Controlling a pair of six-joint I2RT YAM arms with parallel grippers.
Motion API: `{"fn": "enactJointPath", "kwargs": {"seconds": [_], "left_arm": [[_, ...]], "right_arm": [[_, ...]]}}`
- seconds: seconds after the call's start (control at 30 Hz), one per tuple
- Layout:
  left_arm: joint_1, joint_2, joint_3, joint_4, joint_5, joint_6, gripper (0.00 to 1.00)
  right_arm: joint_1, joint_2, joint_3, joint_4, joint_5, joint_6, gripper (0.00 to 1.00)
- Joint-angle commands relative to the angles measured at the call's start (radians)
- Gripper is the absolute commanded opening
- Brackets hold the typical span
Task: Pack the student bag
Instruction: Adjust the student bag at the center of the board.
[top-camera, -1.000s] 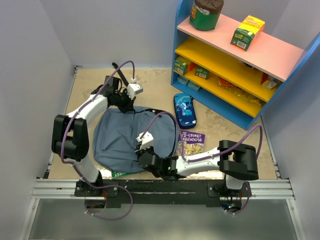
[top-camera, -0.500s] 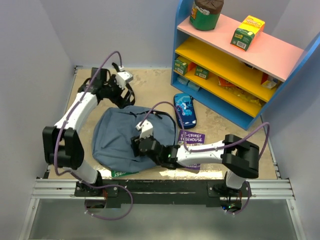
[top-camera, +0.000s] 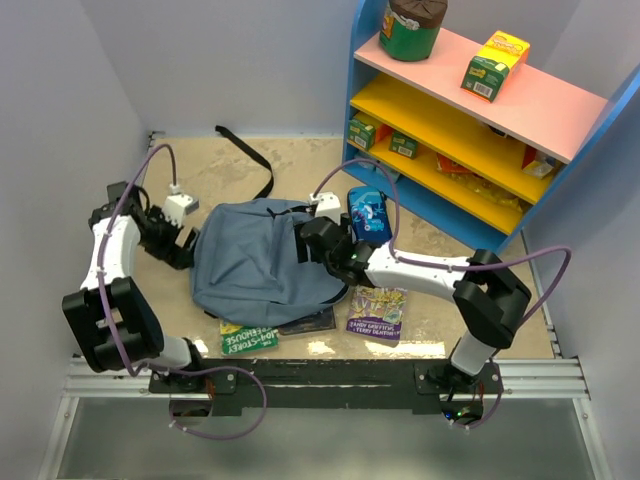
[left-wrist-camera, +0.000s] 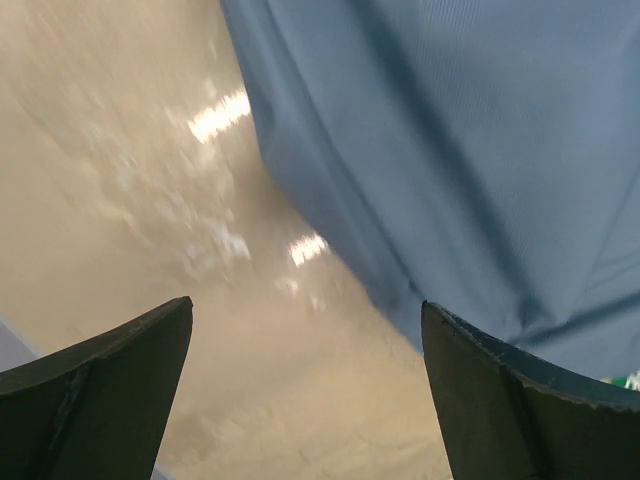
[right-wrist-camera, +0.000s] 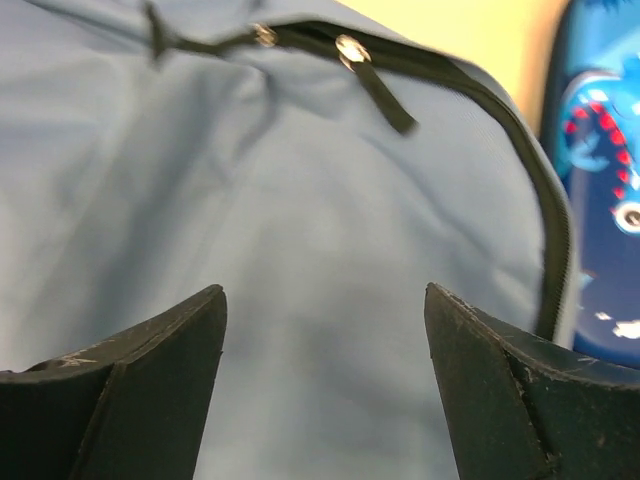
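Top external view: nearest the arm bases, three books lie on the table (top-camera: 310, 170) along the near side of the student bag (top-camera: 262, 262). A green book (top-camera: 249, 338) sits at the bag's near-left edge, a dark book (top-camera: 312, 321) is partly tucked under its near rim, and a purple book (top-camera: 377, 311) lies just beside its near-right corner. All three are outside the bag.

The bag lies flat at mid-table, its slate-blue panel facing up. At its left edge the left gripper (top-camera: 178, 248) is low to the table; the left wrist view shows that gripper (left-wrist-camera: 305, 305) with fingers spread wide and nothing between them, the bag's fabric (left-wrist-camera: 470, 150) just ahead. Over the bag's right portion the right gripper (top-camera: 312, 243) hovers; in the right wrist view it (right-wrist-camera: 322, 290) is likewise spread and empty above the fabric, with the zipper (right-wrist-camera: 350, 48) beyond it looking closed along the stretch in view (the remainder is out of frame).

Just beyond the bag's right edge lies a dark-blue pencil case (top-camera: 367, 215), unpacked. A black strap (top-camera: 247, 158) trails from the bag's far side. Farther right of the bag stands a shelf unit (top-camera: 480, 110) holding boxes.

We judge packing not yet begun: the bag must be opened, then books and case inserted.
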Motion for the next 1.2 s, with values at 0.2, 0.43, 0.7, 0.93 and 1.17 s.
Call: {"fn": "enactJointPath", "kwargs": {"seconds": [0.2,0.43,0.7,0.93,1.17], "left_arm": [[0.056,0.039,-0.140,-0.139,0.016,0.179,1.00],[0.057,0.031,0.032,-0.343,0.138,0.251,1.00],[-0.070,-0.104,-0.024,-0.405,0.136,0.251,1.00],[-0.116,-0.040,-0.181,-0.242,0.057,0.236,1.00],[-0.118,0.106,-0.141,0.049,-0.054,0.021,1.00]], "right_arm": [[-0.057,-0.076,-0.090,-0.061,0.016,0.021,0.82],[-0.166,-0.095,-0.076,-0.128,0.060,-0.002,0.82],[-0.196,-0.069,-0.101,-0.134,0.027,0.014,0.80],[-0.196,-0.110,-0.148,-0.110,-0.045,0.027,0.63],[-0.194,-0.121,-0.125,-0.096,-0.123,0.027,0.31]]}}
